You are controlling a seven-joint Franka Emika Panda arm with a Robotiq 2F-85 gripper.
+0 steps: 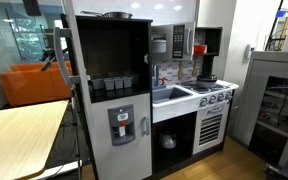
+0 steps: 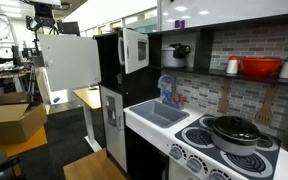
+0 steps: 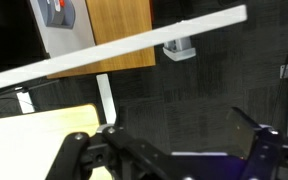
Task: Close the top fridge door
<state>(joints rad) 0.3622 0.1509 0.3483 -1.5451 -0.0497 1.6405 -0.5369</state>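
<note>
Wrist view — gripper [image 3: 169,152] jaws apart (base cut off); top fridge door [image 3: 114,48] edge-on — face hidden.

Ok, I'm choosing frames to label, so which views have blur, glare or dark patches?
Wrist view: the hand is dark and soft, and the top fridge door's edge is almost washed-out white. In an exterior view the open fridge compartment is deep shadow, little detail inside. In an exterior view the door is brightly, evenly lit.

Front face of top fridge door [image 2: 69,62] turned away, base of claw [image 3: 171,142] cut off below
</note>
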